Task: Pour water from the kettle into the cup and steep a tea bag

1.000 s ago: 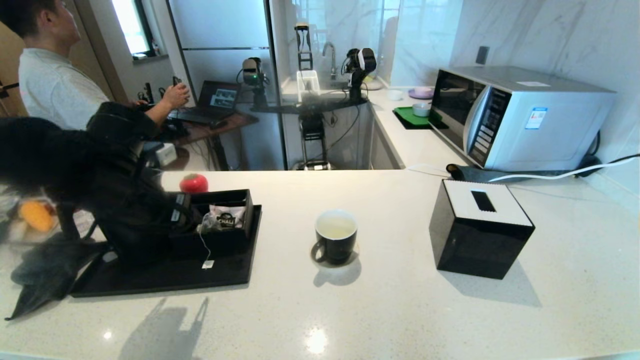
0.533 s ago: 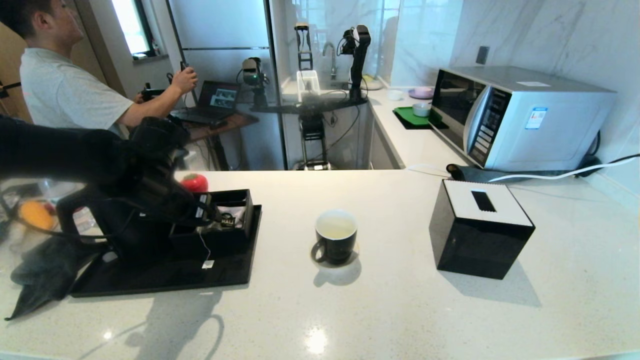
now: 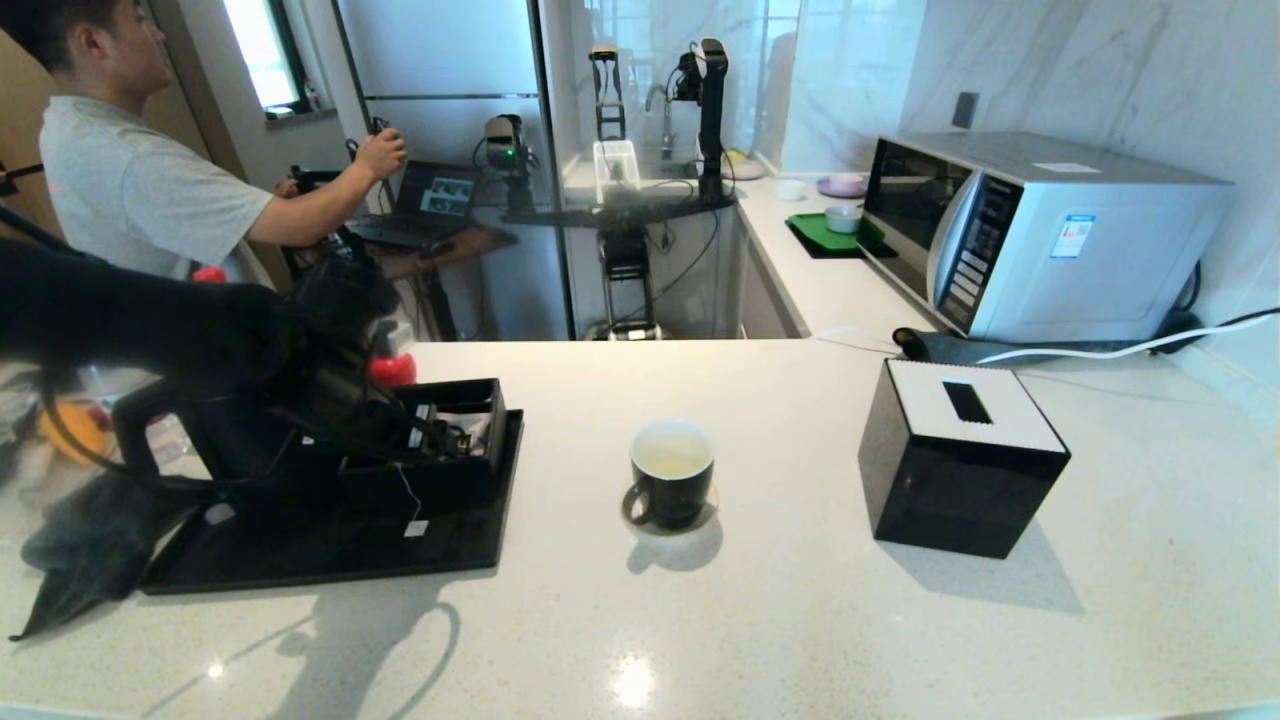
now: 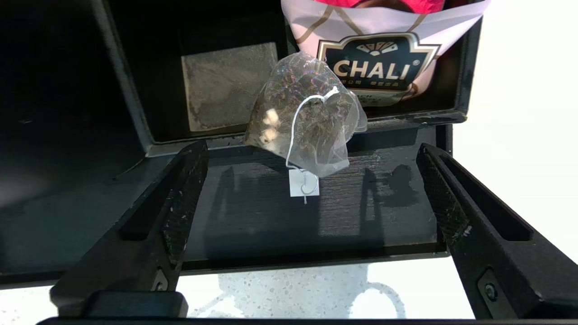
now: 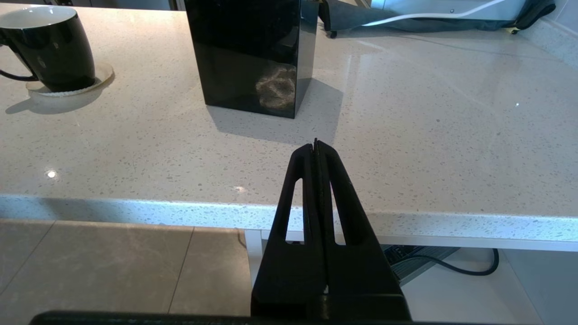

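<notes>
The tea bag hangs over the front rim of a black box, and its string drops to a small white tag above the black tray. My left gripper is open just short of the bag, one finger on each side, touching nothing. In the head view it reaches over the kettle, which stands on the tray's left end. The black cup, holding pale water, sits mid-counter. My right gripper is shut and parked off the counter's front edge.
A white CHALI sachet leans in the box behind the bag. A black tissue box stands right of the cup and a microwave behind it. A dark cloth lies left of the tray. A person stands beyond the counter.
My left arm has swung from the kettle's side towards the box, uncovering the kettle's handle, and its fingers have spread wider. The person's hand has risen. Cup and right arm are unmoved.
</notes>
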Tool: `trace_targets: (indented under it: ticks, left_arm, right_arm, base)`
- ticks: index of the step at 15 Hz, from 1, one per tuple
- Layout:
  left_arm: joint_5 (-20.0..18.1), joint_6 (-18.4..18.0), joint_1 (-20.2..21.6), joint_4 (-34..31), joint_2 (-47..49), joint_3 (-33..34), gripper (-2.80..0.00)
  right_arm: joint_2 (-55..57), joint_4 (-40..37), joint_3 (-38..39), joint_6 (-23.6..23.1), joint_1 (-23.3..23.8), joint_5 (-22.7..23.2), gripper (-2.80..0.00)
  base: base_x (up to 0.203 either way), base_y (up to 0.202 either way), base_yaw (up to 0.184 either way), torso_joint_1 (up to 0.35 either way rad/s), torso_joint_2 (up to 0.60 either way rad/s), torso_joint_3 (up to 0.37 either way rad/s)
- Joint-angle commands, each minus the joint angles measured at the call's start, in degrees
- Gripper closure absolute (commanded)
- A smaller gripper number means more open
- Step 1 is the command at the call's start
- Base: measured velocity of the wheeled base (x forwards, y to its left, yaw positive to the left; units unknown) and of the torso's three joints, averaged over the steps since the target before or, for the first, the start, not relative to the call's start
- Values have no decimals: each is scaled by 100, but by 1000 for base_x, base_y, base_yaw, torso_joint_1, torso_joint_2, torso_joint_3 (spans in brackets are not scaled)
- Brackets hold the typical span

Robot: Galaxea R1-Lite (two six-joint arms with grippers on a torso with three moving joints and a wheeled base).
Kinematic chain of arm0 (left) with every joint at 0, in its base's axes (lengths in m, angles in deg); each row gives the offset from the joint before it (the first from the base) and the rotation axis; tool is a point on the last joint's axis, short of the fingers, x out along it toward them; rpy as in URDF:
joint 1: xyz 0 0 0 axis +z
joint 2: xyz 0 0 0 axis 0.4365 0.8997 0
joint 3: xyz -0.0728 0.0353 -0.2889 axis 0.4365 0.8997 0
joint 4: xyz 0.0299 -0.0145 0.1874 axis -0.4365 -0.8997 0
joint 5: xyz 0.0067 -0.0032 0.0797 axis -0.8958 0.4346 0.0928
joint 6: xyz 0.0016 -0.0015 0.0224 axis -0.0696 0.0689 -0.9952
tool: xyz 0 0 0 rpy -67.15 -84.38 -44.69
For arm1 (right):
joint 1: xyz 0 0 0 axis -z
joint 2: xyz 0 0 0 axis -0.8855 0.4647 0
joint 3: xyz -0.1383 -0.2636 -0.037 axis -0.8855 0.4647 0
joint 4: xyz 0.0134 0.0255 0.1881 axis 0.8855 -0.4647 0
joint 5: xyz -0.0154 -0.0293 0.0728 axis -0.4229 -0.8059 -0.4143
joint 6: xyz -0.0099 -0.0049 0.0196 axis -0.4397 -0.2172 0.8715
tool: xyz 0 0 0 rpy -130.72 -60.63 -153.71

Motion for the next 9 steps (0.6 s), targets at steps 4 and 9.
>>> trace_targets:
  ticks: [4, 9]
  left_arm:
    - [-5, 64, -1, 150, 177, -16, -280]
    - [-40, 64, -9, 159, 278, -110, -280]
  right_arm:
    - [7, 0, 0, -3, 0, 3, 0]
    - [7, 0, 0, -3, 8, 3, 0]
  base:
    - [0, 0, 0, 0, 0, 0]
    - [0, 0, 0, 0, 0, 0]
